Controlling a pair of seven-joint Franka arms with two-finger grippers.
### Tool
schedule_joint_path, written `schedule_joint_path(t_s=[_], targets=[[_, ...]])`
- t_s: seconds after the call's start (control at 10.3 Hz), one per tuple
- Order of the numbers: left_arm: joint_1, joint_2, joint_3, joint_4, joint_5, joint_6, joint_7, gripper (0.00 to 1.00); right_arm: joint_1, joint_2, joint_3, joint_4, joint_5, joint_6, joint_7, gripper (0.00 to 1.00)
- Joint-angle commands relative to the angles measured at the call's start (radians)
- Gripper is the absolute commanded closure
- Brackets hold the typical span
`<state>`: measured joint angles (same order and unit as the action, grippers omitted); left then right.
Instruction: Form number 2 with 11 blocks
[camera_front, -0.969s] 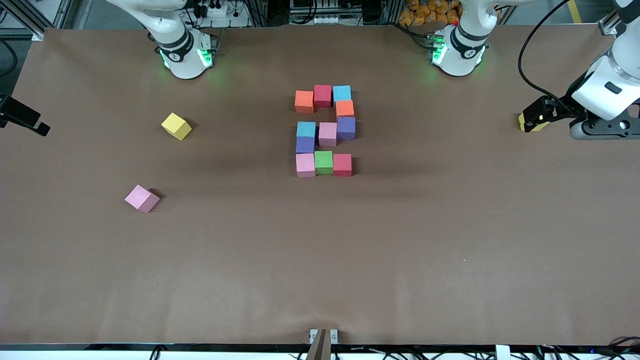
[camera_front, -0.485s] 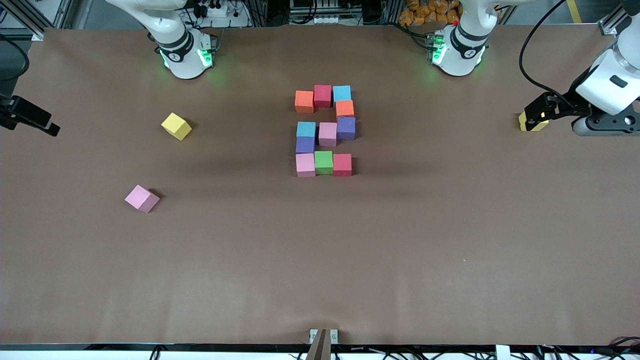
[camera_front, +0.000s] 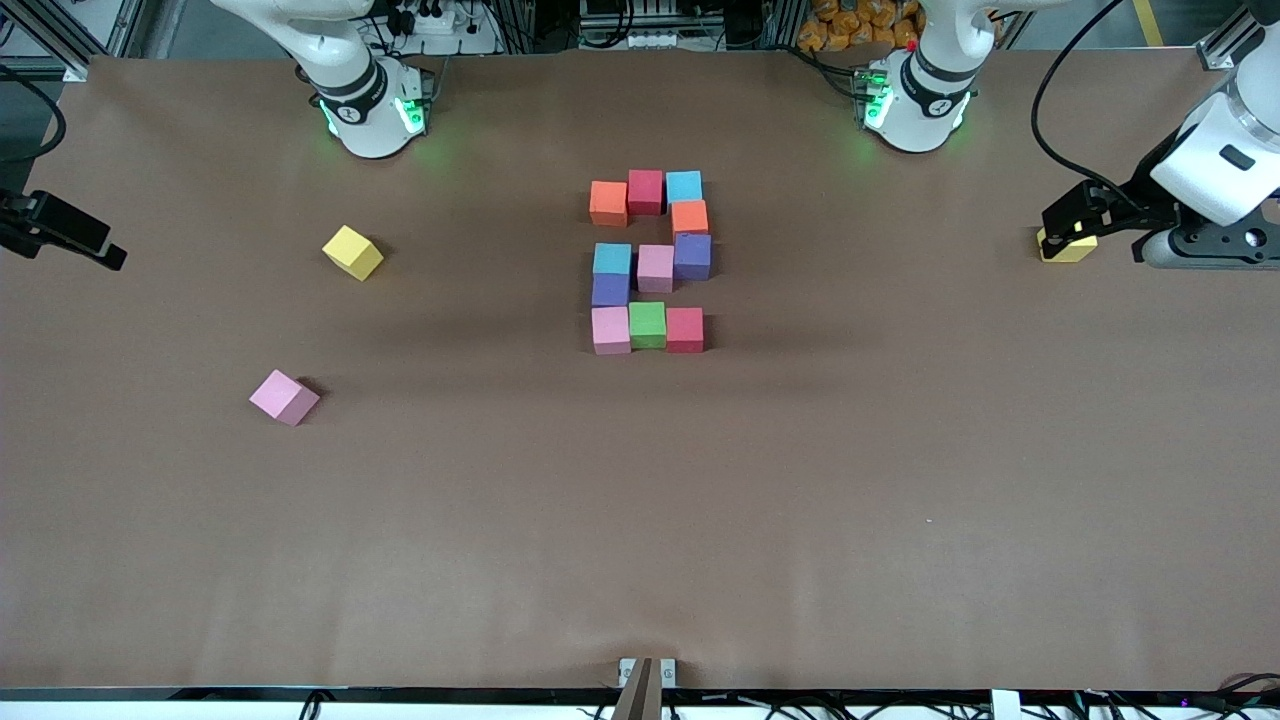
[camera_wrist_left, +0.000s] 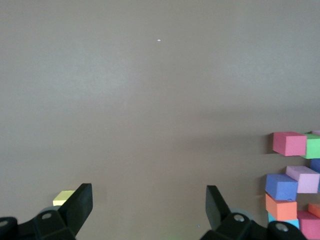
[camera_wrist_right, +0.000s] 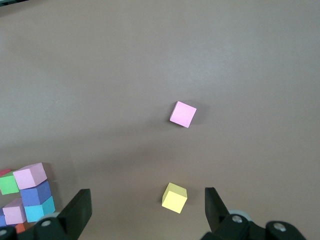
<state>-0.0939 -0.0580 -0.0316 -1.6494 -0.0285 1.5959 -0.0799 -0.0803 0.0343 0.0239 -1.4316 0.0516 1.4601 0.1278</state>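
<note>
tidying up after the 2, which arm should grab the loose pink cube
Right. The loose pink cube lies toward the right arm's end of the table; the open right gripper views it, while the left gripper hangs over a yellow cube.

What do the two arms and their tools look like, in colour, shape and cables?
Both arms are glossy white with rounded segments, black joint rings and green lights at the bases. The left tool and the right tool are black with two blocky fingers. A black cable loops to the left wrist.
</note>
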Motion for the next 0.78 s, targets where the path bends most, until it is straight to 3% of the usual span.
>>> schedule_joint_path(t_s=[0.0, 0.19, 0.48, 0.68], targets=[[-0.013, -0.011, 0.025, 0.020, -0.025, -0.028, 0.025, 0.00, 0.014, -0.002, -0.006, -0.003, 0.007, -0.009, -0.005, 0.00], [-0.015, -0.011, 0.030, 0.022, -0.016, -0.028, 0.020, 0.00, 0.057, -0.004, -0.025, -0.004, -0.004, -0.009, 0.003, 0.00], [-0.013, -0.014, 0.032, 0.033, -0.013, -0.037, 0.019, 0.00, 0.177, -0.002, -0.140, -0.004, -0.006, -0.003, 0.004, 0.00], [-0.013, -0.014, 0.032, 0.039, -0.013, -0.039, 0.019, 0.00, 0.191, -0.002, -0.147, -0.006, -0.006, -0.003, 0.007, 0.00]])
